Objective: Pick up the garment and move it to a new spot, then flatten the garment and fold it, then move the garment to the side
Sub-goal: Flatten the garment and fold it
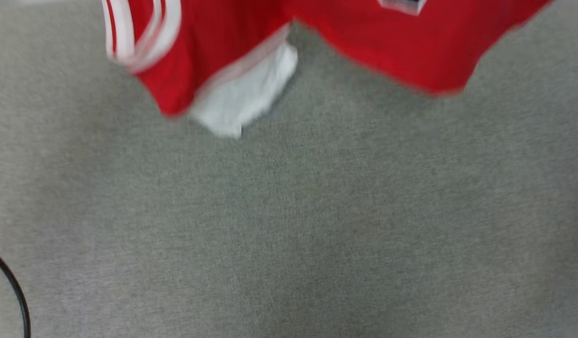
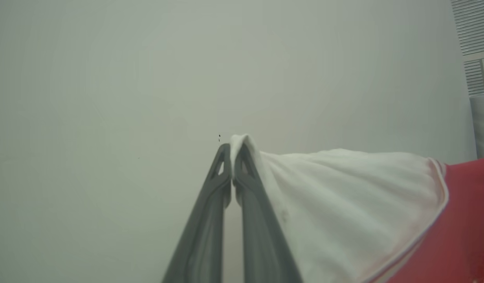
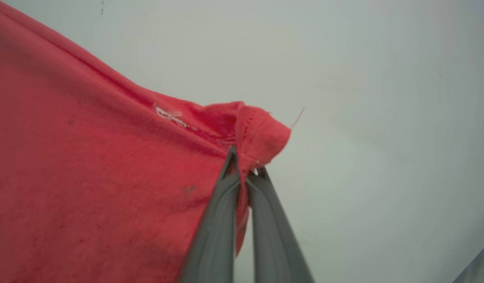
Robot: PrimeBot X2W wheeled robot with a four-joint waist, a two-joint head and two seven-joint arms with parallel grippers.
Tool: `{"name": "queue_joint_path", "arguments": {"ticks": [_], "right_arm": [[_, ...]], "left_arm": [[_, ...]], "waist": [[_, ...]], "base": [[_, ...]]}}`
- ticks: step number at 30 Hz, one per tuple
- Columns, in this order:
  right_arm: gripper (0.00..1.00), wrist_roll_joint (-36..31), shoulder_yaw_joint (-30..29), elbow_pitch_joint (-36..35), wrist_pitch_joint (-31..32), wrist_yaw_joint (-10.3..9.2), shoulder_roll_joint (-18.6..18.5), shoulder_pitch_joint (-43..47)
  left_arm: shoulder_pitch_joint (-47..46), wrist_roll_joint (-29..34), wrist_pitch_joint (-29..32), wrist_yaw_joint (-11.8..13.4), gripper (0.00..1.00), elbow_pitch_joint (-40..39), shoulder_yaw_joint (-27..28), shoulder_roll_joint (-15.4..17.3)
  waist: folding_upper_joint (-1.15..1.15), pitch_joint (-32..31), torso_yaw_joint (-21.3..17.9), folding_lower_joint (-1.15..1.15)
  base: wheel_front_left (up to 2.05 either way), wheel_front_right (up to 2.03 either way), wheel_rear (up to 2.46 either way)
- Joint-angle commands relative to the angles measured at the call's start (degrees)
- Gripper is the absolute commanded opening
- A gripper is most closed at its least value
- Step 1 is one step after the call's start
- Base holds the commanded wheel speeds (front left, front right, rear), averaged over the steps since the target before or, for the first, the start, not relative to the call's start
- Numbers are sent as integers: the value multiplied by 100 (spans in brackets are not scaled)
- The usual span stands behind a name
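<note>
- The left gripper (image 2: 231,152) has its two dark fingers pressed together at the tips, pinching a fold of white cloth.
- That cloth is the edge of a white sleeve (image 2: 344,204) of the garment (image 2: 466,220). The sleeve drapes away to the right of the left wrist view and meets the red body at a thin pale seam.
- Faint dark smudges show on the sleeve close to the gripper's finger.
- The right gripper (image 3: 245,165) is likewise clamped tight, gripping a bunched red hem corner (image 3: 261,133) that pokes out above its fingertips.
- From that grip the red cloth spreads down and left across the right wrist view, marked with small dark spots and a scrap of white stitching (image 3: 169,116).
- Both wrist views look out at a plain pale wall (image 2: 108,98); a slatted panel (image 2: 477,39) sits at the upper right of the left one.
- In the blurred head view the shirt hangs along the top edge, red with striped trim (image 1: 139,37) at the left and a second white sleeve (image 1: 244,94) dangling lowest.
- Below it lies grey carpet (image 1: 289,234); whether the cloth touches it cannot be told.
- A black cable (image 1: 17,291) curves at the lower left corner of the carpet.
</note>
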Motion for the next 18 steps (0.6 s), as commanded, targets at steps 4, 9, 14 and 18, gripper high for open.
{"name": "queue_joint_path", "arguments": {"ticks": [4,9,14,18], "right_arm": [[0,-291,178,584,-324,-10,-15,-982],[0,-639,459,1406,-674,-11,-23,-2103],[0,-1011,462,2274,-1077,-11,197,-3055],[0,-1320,442,2862,-1578,-10,455,-3414]], "left_arm": [[-1282,346,-94,-207,0,904,-221,-248],[-2668,747,-423,-398,0,2117,-486,-609],[-3552,1083,-881,-510,0,3044,-745,-885],[-3736,1145,-1288,-616,0,3567,-953,-1053]], "waist": [[0,1022,40,-1],[0,1587,158,-1],[0,1953,334,-1],[0,2070,476,-1]], "base": [[0,0,0],[0,0,0],[0,0,0],[0,0,0]]}}
